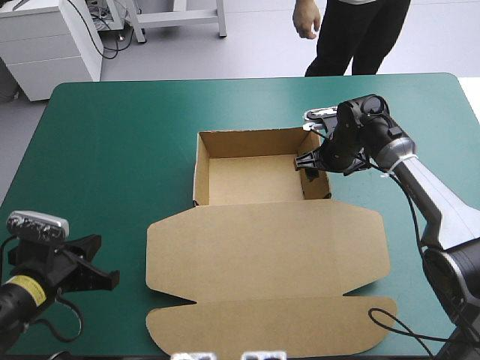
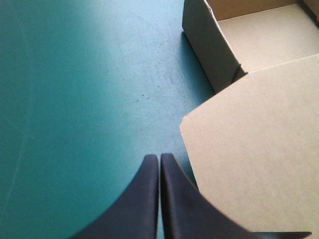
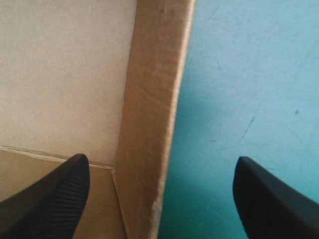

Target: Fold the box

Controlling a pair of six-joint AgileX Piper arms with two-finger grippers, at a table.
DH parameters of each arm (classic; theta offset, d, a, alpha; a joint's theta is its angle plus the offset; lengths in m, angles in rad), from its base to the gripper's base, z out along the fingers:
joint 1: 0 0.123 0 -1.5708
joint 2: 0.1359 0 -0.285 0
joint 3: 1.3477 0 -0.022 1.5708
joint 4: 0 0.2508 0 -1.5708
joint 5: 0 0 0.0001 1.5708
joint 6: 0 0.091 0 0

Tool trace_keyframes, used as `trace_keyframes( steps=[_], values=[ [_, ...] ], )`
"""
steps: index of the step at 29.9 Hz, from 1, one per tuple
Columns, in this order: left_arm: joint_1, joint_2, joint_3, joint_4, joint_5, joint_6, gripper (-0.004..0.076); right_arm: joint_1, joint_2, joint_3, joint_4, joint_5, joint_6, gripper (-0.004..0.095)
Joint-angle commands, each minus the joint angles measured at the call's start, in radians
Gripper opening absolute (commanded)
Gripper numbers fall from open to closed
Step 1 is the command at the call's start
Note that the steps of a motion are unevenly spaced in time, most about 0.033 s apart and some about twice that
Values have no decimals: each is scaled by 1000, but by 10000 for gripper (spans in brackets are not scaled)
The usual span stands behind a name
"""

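Straddling the right wall (image 3: pixel 149 124) of the box (image 1: pixel 247 180) with my right gripper (image 3: pixel 160 160) spread wide; left gripper (image 2: pixel 159 158) pinched closed over the table, beside the lid (image 2: pixel 259 159).

Brown box (image 1: pixel 262 247), open tray, walls up, lid flat, right wall between right gripper's (image 3: pixel 162 159) parted fingers, lid corner beside left gripper (image 2: pixel 159 157)

On the table (image 1: pixel 112 150), the box (image 1: pixel 262 251) lies tray behind lid, the right gripper (image 1: pixel 313 165) astride the tray's right wall, the left gripper (image 1: pixel 111 279) left of the lid.
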Motion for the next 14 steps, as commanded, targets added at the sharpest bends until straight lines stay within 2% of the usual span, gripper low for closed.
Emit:
trace_keyframes(
  steps=[1,4,8,14],
  values=[
    [-5,-108,63,15,-112,-1,-8,0,-28,-16,41,-27,-14,728],
    [-5,-188,111,15,-112,-1,-8,0,-7,-14,58,-22,-18,725],
    [-5,-262,150,15,-112,-1,-8,0,20,-14,70,-22,-18,668],
    [-5,-290,201,15,-107,-1,-8,0,54,-11,70,-16,-14,446]
  ],
)
